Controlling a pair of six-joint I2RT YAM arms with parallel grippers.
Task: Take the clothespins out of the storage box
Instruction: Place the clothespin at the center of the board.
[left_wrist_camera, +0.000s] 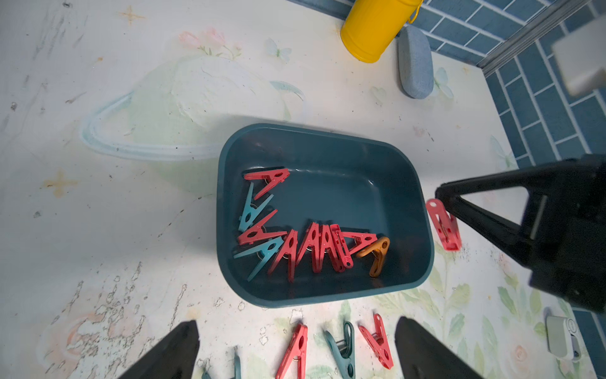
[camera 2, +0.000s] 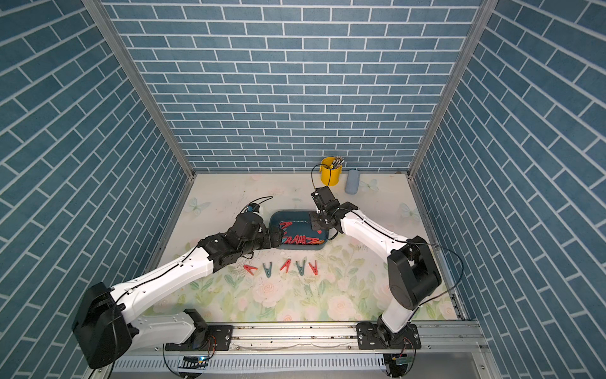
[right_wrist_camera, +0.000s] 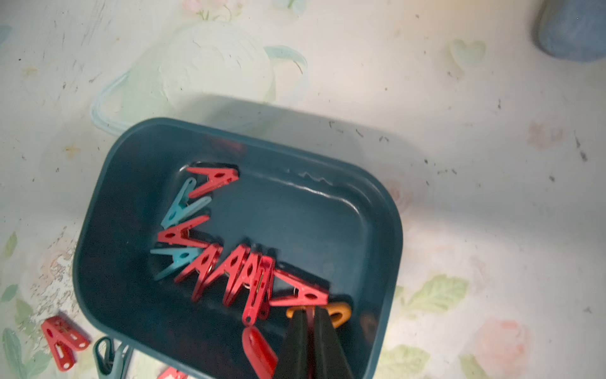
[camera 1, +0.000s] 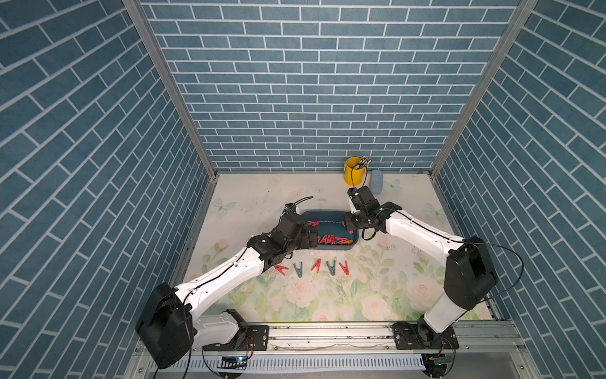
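Observation:
The dark teal storage box [camera 1: 328, 215] [camera 2: 292, 215] sits mid-table. Inside it lie several clothespins [left_wrist_camera: 314, 246] [right_wrist_camera: 236, 269], mostly red, a few teal and one orange [left_wrist_camera: 377, 252]. My right gripper [left_wrist_camera: 439, 193] [right_wrist_camera: 310, 315] is shut on a red clothespin [left_wrist_camera: 442, 226] [right_wrist_camera: 259, 354], which hangs above the box's right end. My left gripper [left_wrist_camera: 295, 323] [camera 1: 316, 238] hovers open by the box's left front corner with nothing between its fingers. Several clothespins [camera 1: 316, 265] [camera 2: 285, 265], red and teal, lie in a row on the table in front of the box.
A yellow bucket [camera 1: 354, 170] with thin tools stands at the back wall. A pale blue-grey case [camera 1: 377, 185] lies beside it. The floral table cover stretches to the front rail, and side walls close in the table.

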